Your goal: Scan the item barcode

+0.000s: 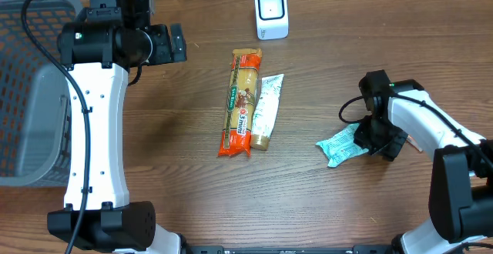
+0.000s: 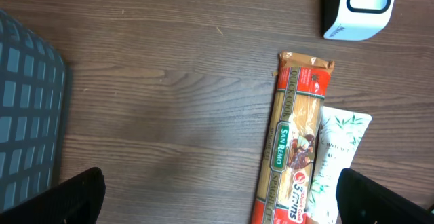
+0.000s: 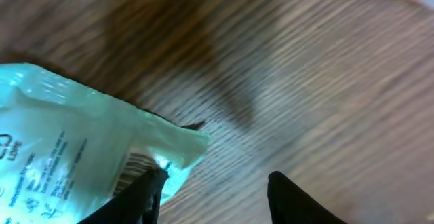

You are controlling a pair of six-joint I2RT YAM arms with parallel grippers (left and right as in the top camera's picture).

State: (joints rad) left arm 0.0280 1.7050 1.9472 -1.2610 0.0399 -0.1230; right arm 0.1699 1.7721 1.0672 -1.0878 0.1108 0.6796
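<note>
By rt pincer [image 1: 379, 140]: green pkt [image 1: 341, 145] flat, long axis left-right, slightly skewed.

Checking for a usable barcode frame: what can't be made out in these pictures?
- Teal packet barcode: blurred in the right wrist view, partly behind one finger of the right gripper; too small overhead.
- Spaghetti pack and white tube: lower ends cut off by the bottom edge of the left wrist view; print too small overhead.
- Scanner: cut off by the top edge of the left wrist view.
</note>
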